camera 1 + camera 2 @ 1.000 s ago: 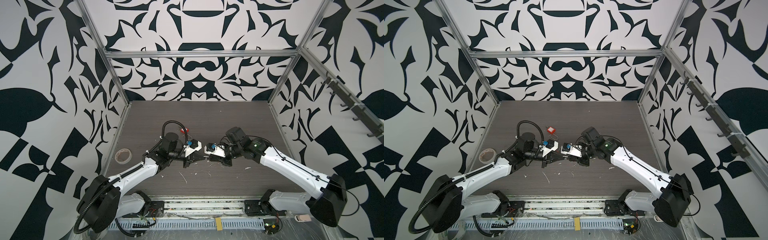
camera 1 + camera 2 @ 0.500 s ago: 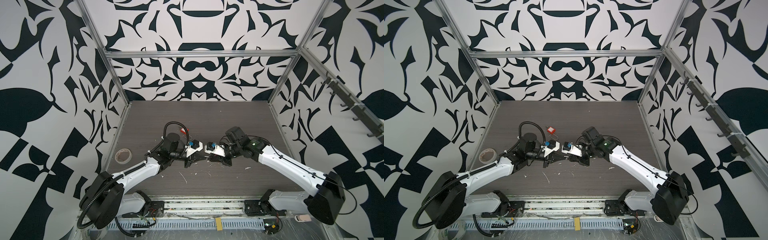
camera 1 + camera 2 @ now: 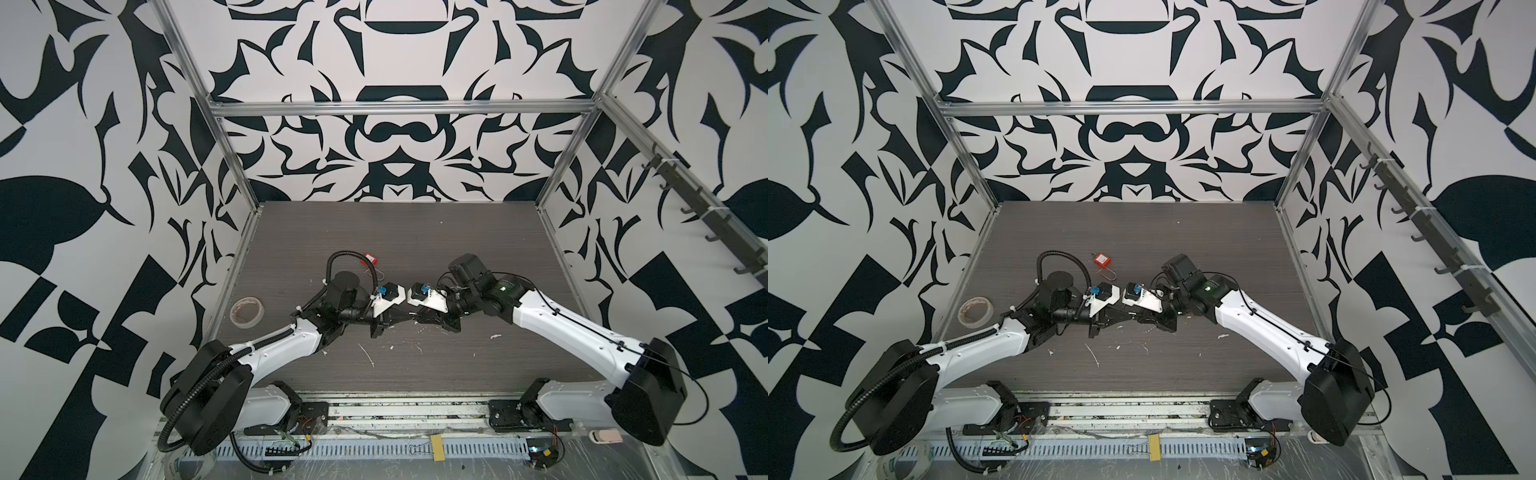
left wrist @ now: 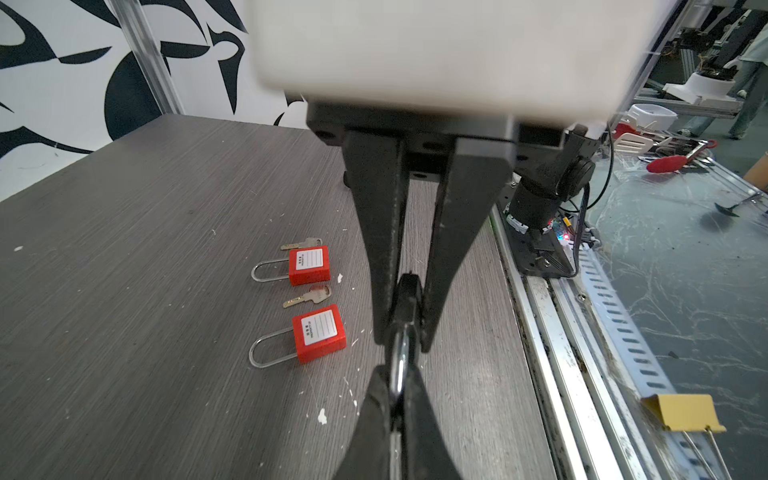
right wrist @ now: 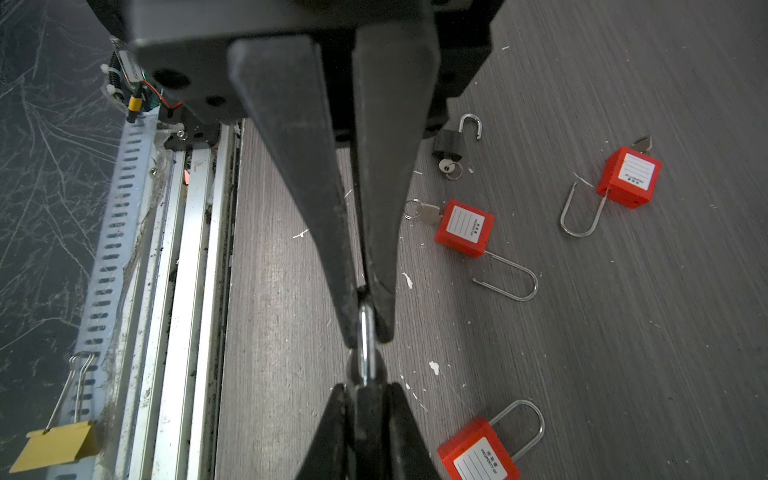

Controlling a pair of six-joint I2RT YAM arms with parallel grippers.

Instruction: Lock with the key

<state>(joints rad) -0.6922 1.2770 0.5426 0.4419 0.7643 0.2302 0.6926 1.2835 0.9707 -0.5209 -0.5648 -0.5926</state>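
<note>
A: Tools?
B: Left tool (image 4: 403, 345) clamped on the black padlock (image 4: 409, 291) body; right tool (image 5: 366, 338) pinching its shackle (image 4: 400, 368) (tips nearly meeting).
A: Where's the lock?
B: Held between both tools, over the middle of the worktop (image 3: 415, 249).

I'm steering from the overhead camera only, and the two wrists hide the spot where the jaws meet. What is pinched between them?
Observer: A small black padlock with a chrome shackle; the left gripper is shut on its body.
Operator: And the right one?
Observer: The right gripper is shut on that chrome shackle.
Operator: Any key close by?
Observer: Yes, the left wrist view shows a loose brass-coloured key lying on the grey wood-grain table beside a red plastic padlock.
</note>
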